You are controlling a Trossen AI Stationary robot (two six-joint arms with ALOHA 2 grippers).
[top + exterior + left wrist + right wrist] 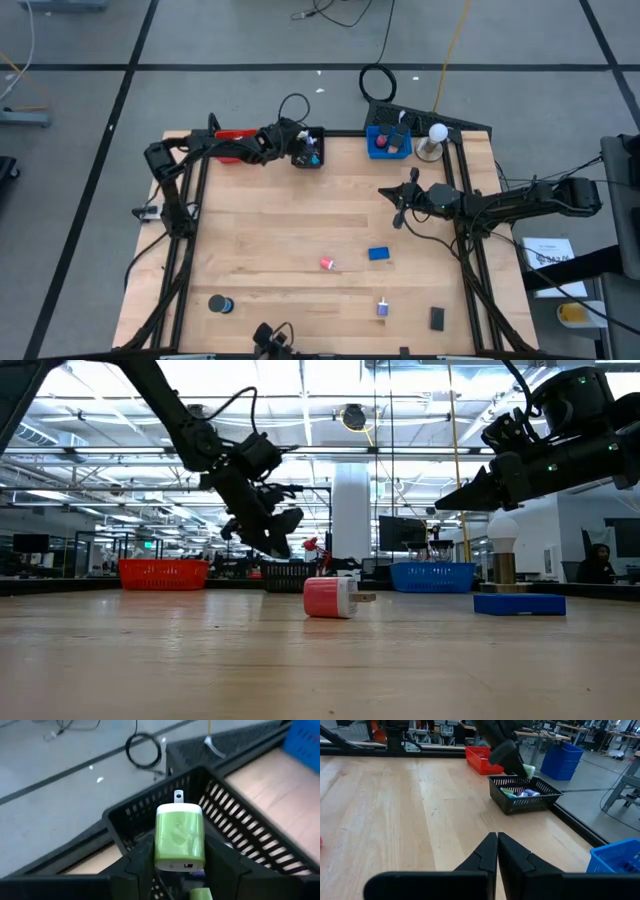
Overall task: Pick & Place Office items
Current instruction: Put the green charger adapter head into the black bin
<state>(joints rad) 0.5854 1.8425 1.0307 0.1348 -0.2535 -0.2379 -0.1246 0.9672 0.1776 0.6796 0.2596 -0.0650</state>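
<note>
Green charger (179, 838) above black tray's rim (150, 802)

We see the left arm stretched along the upper edge of the surface in the high view, its left claw (300, 146) at upper centre, fingers (142, 862) clamped on something held between them. The right arm reaches in from the right edge, right claw (399, 205) closed and empty, held above the surface.
</note>
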